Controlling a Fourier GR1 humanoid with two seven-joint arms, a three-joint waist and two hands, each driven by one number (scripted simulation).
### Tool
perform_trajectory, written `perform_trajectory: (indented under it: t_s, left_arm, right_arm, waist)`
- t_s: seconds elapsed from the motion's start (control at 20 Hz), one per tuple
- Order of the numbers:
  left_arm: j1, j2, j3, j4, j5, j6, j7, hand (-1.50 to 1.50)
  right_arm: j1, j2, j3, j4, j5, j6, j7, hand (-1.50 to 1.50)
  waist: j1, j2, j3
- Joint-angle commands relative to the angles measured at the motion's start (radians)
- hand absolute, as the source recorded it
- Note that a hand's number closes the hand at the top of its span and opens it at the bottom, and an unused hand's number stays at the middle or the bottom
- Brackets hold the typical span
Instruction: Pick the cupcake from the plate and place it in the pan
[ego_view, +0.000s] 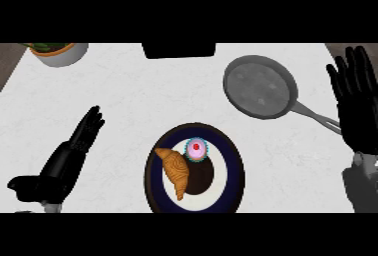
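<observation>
While both hands sit released at the edges of the pale worktop (125, 100), nothing is grasped yet. Grey pan (260, 86) lies upper right, handle running down-right toward the right hand (356, 102), fingers straight and upright. Dark-rimmed plate (235, 165) sits low centre. Left hand (80, 142), fingers extended, rests just left of the plate. Croissant (174, 170) shares the plate. Cupcake (196, 149), pink-topped, sits at the plate's upper part, seemingly nearer the left hand.

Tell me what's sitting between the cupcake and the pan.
Nothing. In the head view, the stretch from the cupcake up and right to the pan crosses only the plate rim and then bare white counter.
</observation>
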Motion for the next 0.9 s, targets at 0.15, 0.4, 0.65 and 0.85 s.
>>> perform_trajectory:
  t_s: [0.15,0.4,0.65,0.85]
  left_arm:
    - [-0.048,-0.064,-0.055,0.021,0.05,-0.046,0.064,0.0]
    - [-0.055,-0.118,-0.084,0.066,0.118,-0.071,0.133,0.0]
    - [-0.128,-0.174,-0.072,0.108,0.141,-0.043,0.205,0.0]
    - [-0.123,-0.17,-0.044,0.111,0.153,-0.038,0.211,0.0]
  right_arm:
    - [-0.184,-0.08,0.361,-0.055,0.215,0.234,-0.041,1.5]
    - [-0.343,-0.215,0.539,-0.065,0.577,0.3,-0.168,-1.5]
    - [-0.412,0.001,0.692,0.172,0.726,0.183,-0.409,-1.5]
    - [-0.512,-0.053,0.827,0.215,0.871,0.328,-0.247,-1.5]
  waist:
    - [0.143,0.02,-0.004]
    - [0.148,0.026,-0.004]
    - [0.114,0.022,0.008]
    - [0.088,0.003,0.004]
